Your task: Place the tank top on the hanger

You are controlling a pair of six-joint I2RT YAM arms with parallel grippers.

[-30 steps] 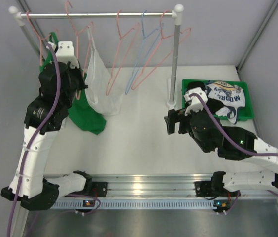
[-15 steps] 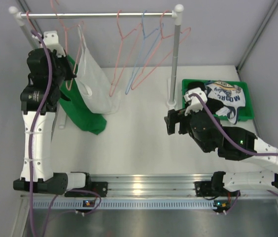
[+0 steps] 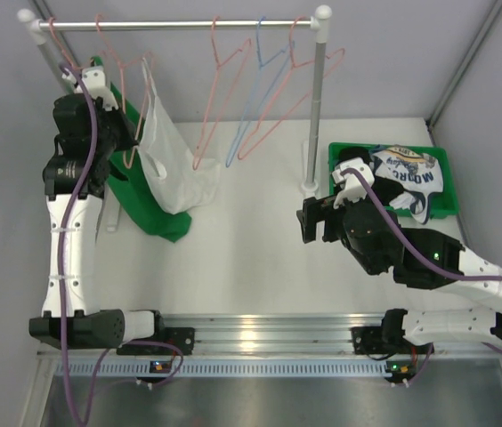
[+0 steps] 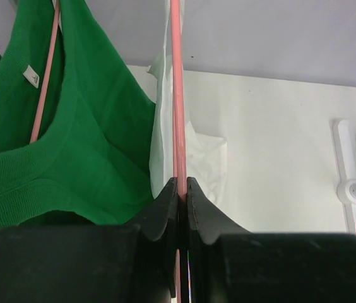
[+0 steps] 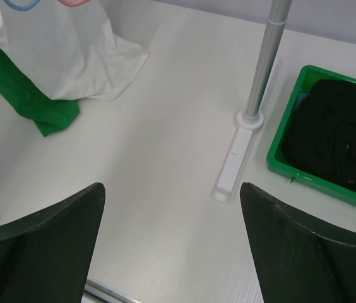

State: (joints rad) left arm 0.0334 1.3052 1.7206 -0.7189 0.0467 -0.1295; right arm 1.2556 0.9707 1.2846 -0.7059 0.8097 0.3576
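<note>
While the left claw is pinching the wire of the hanger, the tank top hangs on it at 10 o'clock of the desk, touching one green top. The rail carries five hangers: four pink and one blue hanger. The right claw hovers spread at 3 o'clock, near one green bin.

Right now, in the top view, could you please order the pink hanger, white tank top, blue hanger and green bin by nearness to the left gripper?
1. Pink hanger: in the jaws of the left gripper.
2. White tank top: just right.
3. Blue hanger: mid-rail.
4. Green bin: far right.
</note>
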